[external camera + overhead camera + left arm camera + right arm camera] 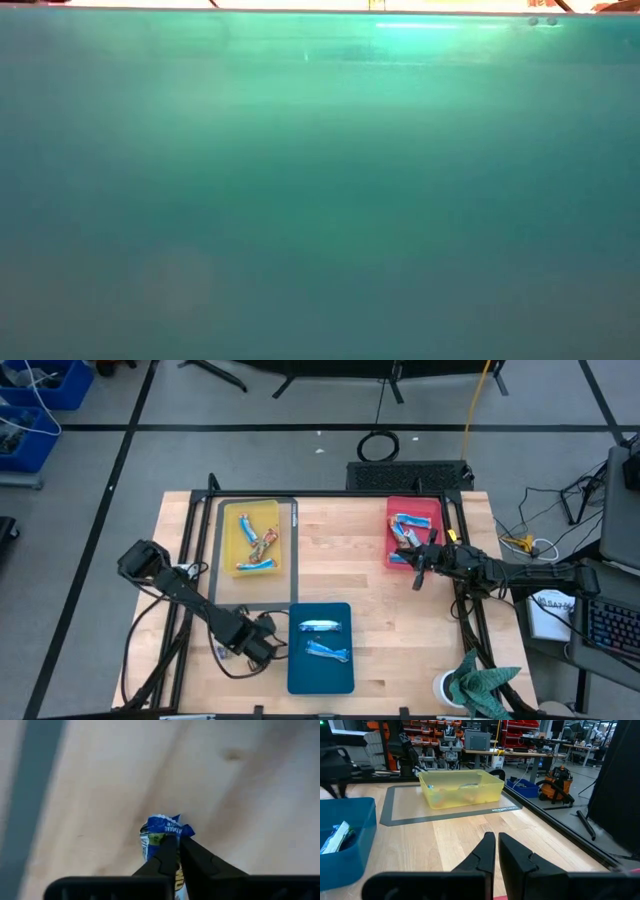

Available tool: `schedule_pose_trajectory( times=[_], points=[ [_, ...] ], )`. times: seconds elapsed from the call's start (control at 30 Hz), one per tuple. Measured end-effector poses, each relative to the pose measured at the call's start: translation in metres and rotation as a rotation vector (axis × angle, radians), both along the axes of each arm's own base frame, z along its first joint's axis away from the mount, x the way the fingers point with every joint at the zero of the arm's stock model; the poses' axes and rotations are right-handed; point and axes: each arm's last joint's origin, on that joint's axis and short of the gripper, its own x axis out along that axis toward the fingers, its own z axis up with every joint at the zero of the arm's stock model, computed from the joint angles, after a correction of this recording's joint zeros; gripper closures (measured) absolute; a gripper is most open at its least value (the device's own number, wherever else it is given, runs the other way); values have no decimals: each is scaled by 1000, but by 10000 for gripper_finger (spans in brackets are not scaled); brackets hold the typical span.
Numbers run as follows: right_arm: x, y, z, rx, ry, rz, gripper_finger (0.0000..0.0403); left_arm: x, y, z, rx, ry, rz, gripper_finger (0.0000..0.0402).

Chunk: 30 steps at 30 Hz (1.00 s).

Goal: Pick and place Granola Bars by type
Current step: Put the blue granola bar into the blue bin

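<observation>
My left gripper [266, 647] hangs just left of the blue tray [321, 675], pointing down and shut on a blue-and-white granola bar [159, 831]. Two more blue-and-white bars [319, 626] [329, 652] lie in the blue tray. The yellow tray [232, 520] at the far left holds several bars [258, 550], mixed in colour. At the far right, the red tray [432, 513] also holds bars [405, 526]. My right gripper [419, 568] waits shut and level beside the red tray's near edge, holding nothing [496, 845]. My left gripper pinches the blue-and-white bar between its two fingers [167, 855], coming from above and pointing down. The crumpled wrapper end [165, 824] sticks out past the fingertips, and more of the bar shows back between the fingers. The bar runs along the fingers and looks clear of the wooden table.
A grey mat [255, 592] lies under the yellow tray. A green plant in a white pot sits at the near right corner. Bare wood [340, 550] lies between the trays. The low view is filled by a teal surface [320, 200].
</observation>
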Motion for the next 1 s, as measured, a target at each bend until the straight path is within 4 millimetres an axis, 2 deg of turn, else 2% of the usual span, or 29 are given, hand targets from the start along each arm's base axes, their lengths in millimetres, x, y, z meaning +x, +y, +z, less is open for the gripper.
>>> schedule_pose_trajectory(
  times=[0.17,0.37,0.53,0.8,1.0],
  points=[
    [0,0,0,0,0,0,389,-6,-4,11,-99,26,-7,331],
    [0,0,0,0,0,0,389,-9,-4,12,-87,54,14,267],
    [0,0,0,0,-1,0,390,-12,-7,13,-160,107,5,230],
    [0,0,0,0,-1,0,389,-25,-19,13,-142,131,-56,207],
    [0,0,0,0,-1,0,389,-26,-20,14,-183,174,-47,210]
  ],
)
